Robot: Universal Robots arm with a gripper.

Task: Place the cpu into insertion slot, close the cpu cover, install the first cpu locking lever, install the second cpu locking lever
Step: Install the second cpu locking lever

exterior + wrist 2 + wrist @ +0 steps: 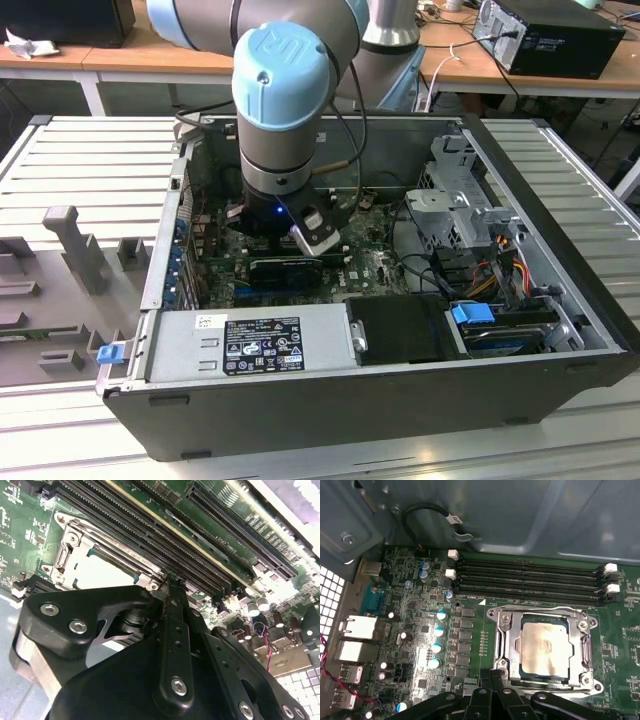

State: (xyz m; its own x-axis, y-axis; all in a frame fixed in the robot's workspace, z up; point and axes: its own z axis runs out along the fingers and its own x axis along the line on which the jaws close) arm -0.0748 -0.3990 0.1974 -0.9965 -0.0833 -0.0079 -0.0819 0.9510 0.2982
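Overall, the open computer case [560,300] lies on a slatted table [90,170], and the robot arm [290,100] reaches straight down into it over the green motherboard [420,630].

Next in size, the long black memory slots [530,580] run side by side along one edge of the insertion slot [545,647]; their long axis is parallel to that edge of the socket, and they lie on the side of the socket away from the gripper.

The cpu cover [507,645] lies flat over the socket, its metal frame ringing the square window. Through that window the cpu [542,647] shows, pale and seated in the socket (so placing the chip and lowering the cover both look done, as far as I can judge).

The gripper [492,677] sits at the socket's near edge, opposite the memory slots, with the chip just beyond its tips. In both wrist views the fingers [172,600] meet at a narrow point with nothing visible between them, so it reads as closed and empty, pressed down near the frame's edge. Whether it touches a locking lever there I cannot tell.
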